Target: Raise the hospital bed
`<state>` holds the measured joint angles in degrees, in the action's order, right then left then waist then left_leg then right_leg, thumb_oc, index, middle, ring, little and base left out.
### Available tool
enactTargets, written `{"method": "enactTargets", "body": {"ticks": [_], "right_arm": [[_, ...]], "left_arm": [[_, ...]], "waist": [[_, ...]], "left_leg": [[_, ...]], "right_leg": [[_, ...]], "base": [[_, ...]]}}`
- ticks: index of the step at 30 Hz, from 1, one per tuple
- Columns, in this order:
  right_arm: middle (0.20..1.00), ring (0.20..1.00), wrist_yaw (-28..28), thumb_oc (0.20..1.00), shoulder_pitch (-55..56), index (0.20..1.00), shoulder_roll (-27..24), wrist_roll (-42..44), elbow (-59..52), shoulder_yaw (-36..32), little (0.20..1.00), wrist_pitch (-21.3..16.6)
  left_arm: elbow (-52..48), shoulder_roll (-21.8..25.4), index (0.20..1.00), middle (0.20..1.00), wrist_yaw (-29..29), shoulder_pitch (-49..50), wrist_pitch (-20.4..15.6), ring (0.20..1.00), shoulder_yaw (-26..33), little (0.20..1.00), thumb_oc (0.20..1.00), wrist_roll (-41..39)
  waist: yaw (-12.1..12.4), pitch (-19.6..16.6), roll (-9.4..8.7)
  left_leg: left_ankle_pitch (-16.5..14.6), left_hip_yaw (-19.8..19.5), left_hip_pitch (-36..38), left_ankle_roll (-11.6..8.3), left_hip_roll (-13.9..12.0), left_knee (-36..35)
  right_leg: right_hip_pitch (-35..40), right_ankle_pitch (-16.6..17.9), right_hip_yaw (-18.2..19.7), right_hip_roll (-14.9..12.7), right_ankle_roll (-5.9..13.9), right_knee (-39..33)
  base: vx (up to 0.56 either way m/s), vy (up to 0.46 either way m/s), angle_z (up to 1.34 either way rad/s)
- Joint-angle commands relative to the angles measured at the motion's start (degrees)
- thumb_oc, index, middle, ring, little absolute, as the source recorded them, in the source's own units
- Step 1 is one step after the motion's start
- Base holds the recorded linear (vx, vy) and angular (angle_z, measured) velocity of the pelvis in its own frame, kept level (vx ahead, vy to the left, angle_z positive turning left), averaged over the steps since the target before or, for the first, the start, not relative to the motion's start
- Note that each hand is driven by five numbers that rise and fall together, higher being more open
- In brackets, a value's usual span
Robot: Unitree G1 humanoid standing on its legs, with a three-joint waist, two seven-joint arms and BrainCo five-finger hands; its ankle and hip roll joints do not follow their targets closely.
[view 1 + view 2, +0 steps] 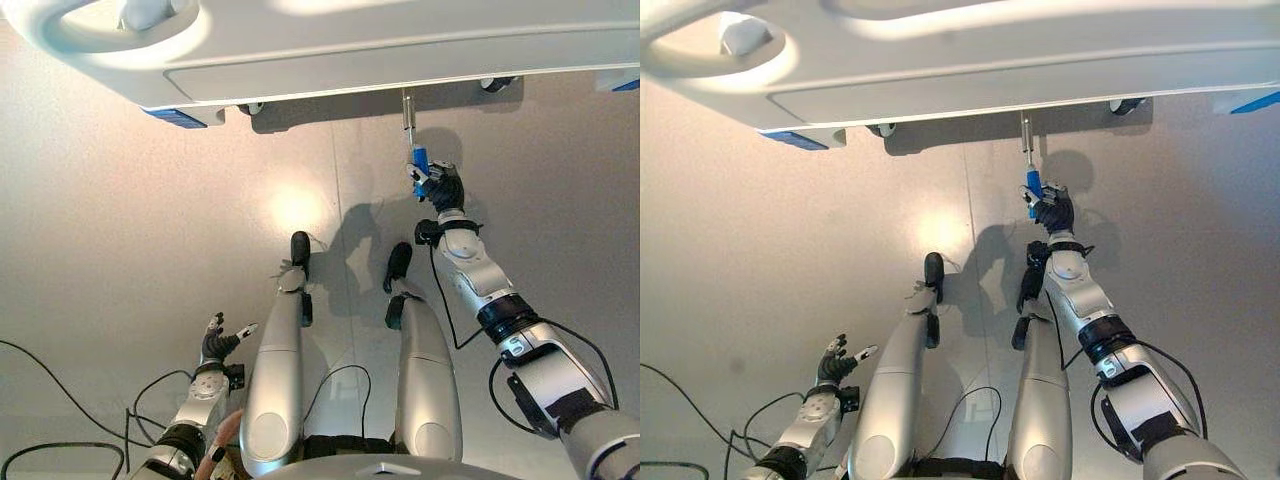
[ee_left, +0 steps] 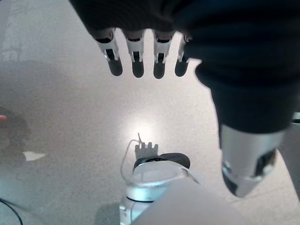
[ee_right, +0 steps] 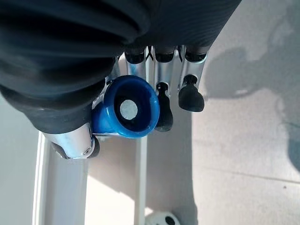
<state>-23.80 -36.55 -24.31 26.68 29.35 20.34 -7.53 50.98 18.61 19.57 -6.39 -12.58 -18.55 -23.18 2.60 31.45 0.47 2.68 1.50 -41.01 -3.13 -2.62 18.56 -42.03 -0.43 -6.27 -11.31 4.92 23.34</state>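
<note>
Bed crank handle point(image 1: 420, 161) in R hand point(image 1: 441, 186).

Bright overhead light, a glare patch on the floor point(image 1: 295, 208), soft shadows beneath the bed point(image 1: 330, 50)

The right arm reaches forward to the blue crank handle point(image 1: 420, 160) under the hospital bed point(image 1: 400, 50), and the right hand point(image 1: 441, 187) curls around it. The left hand point(image 1: 218, 343) hangs low, well back from the bed, fingers straight and spread.
</note>
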Motion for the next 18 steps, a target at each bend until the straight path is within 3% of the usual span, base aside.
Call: {"method": "enactTargets", "body": {"ticks": [1, 18], "right_arm": [[0.2, 0.2, -5.42, 0.2, -4.13, 0.2, -10.43, 0.7, -12.17, -13.69, 0.2, -14.52], [0.2, 0.2, -8.32, 0.2, -0.45, 0.2, -13.83, -3.37, -8.36, -15.68, 0.2, -11.7]], "left_arm": [[-0.03, 0.02, 1.0, 1.0, 0.22, 4.93, 0.18, 1.0, 0.18, 1.0, 1.0, 1.72], [-0.53, -0.11, 1.0, 1.0, 1.36, 4.91, -0.13, 1.0, 0.91, 1.0, 1.0, 1.67]], "waist": [[-2.25, -1.65, -0.29], [-2.86, -1.65, -1.09]], "left_leg": [[0.15, -1.28, 2.14, -4.24, -1.25, 0.38], [0.46, -1.34, 1.32, -4.38, -1.52, 0.29]], "right_leg": [[0.99, 0.34, 1.62, -1.69, 4.54, 1.31], [0.23, 0.92, 1.64, -1.73, 4.6, 0.9]], "base": [[0.0, 0.0, 0.0], [0.0, 0.0, 0.0]]}}
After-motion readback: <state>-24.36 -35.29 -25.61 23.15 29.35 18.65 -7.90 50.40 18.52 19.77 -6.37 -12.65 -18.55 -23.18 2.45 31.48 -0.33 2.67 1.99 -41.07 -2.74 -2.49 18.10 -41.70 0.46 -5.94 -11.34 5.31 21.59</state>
